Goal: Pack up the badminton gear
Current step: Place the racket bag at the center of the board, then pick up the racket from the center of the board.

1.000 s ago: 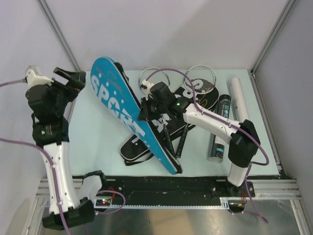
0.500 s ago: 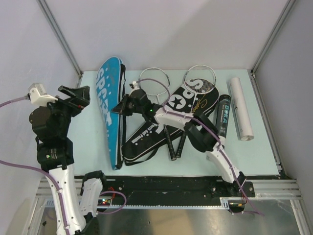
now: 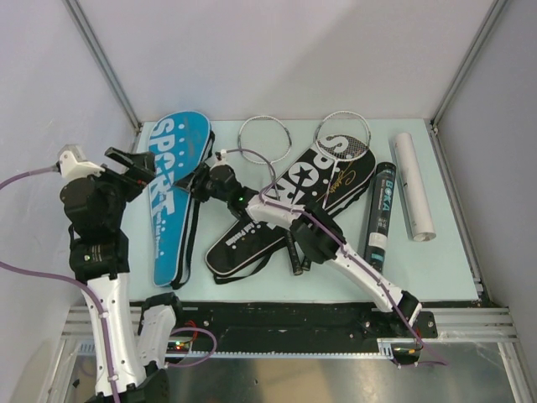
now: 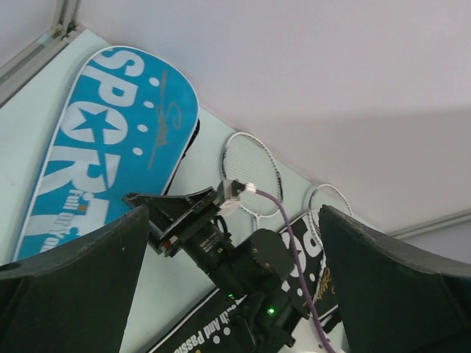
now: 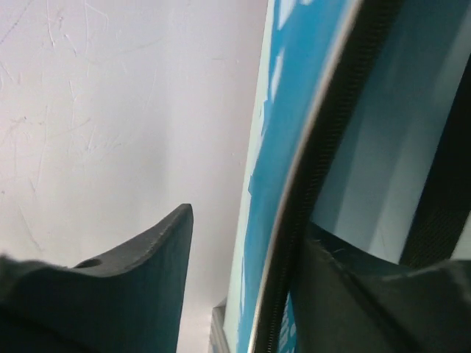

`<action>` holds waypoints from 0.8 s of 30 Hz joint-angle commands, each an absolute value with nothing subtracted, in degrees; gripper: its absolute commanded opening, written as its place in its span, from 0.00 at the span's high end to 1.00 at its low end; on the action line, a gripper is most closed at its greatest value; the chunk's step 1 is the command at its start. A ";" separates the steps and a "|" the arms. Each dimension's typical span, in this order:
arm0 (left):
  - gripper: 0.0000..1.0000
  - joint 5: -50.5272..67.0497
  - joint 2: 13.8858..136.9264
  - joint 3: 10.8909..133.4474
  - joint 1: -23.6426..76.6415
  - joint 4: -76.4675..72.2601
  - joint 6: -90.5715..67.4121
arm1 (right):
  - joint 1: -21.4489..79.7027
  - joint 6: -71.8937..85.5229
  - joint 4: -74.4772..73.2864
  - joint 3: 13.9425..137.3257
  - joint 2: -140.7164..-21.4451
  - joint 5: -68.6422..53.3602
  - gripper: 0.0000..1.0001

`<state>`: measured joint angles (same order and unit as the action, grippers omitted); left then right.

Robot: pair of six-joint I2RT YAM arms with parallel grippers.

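While the right gripper (image 3: 200,180) sits half spread astride the zip edge of the blue paddle-shaped fabric "SPORT" racket bag (image 3: 168,197), flat on the pale surface (image 3: 445,260), left gripper (image 3: 132,161) wide and empty, a sideways retreat might snag and drag it

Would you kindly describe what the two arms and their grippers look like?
Both the left arm and right arm have white link shells and black joint housings. A purple cable runs along each. The left gripper and right gripper are black, with broad jaws.
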<state>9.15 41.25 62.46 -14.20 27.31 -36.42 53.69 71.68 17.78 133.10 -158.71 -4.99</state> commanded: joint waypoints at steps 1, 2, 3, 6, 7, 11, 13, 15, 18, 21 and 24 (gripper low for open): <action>0.00 3.85 41.39 61.01 -13.93 25.92 -36.88 | 51.71 68.77 21.84 132.01 -151.43 -2.69 0.39; 0.00 3.95 41.70 60.74 -14.04 25.93 -37.47 | 51.52 67.69 22.43 127.57 -148.88 -3.32 0.35; 0.00 4.61 42.16 60.38 -14.14 25.88 -38.07 | 51.16 65.93 22.77 123.24 -145.32 -4.56 0.33; 0.00 7.44 43.54 59.19 -14.30 25.75 -38.18 | 49.57 61.24 19.15 113.96 -136.08 -7.92 0.26; 0.00 10.01 44.66 59.13 -14.31 25.71 -37.11 | 49.09 59.45 16.96 111.21 -132.90 -9.19 0.25; 0.00 18.32 47.60 58.38 -14.26 25.44 -33.33 | 46.32 54.83 6.10 102.43 -122.12 -11.79 0.27; 0.00 19.65 47.72 57.33 -14.18 25.32 -32.04 | 44.76 52.84 0.76 98.49 -117.76 -12.61 0.28; 0.02 19.48 47.57 56.10 -13.89 25.25 -30.55 | 43.12 50.59 -3.88 94.34 -113.44 -13.59 0.32; 0.05 20.09 48.51 54.28 -12.10 25.29 -29.57 | 40.40 48.19 -11.38 88.20 -107.38 -11.11 0.36; 0.09 20.02 50.93 53.45 -6.72 25.31 -27.97 | 37.68 45.42 -19.99 84.74 -102.59 -5.12 0.38; 0.13 19.06 54.55 53.64 -0.29 25.36 -25.97 | 35.18 41.87 -27.92 81.38 -98.19 1.45 0.39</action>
<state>17.91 50.98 53.84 -7.40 27.05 -30.63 37.60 48.31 -11.81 85.60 -102.43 -7.42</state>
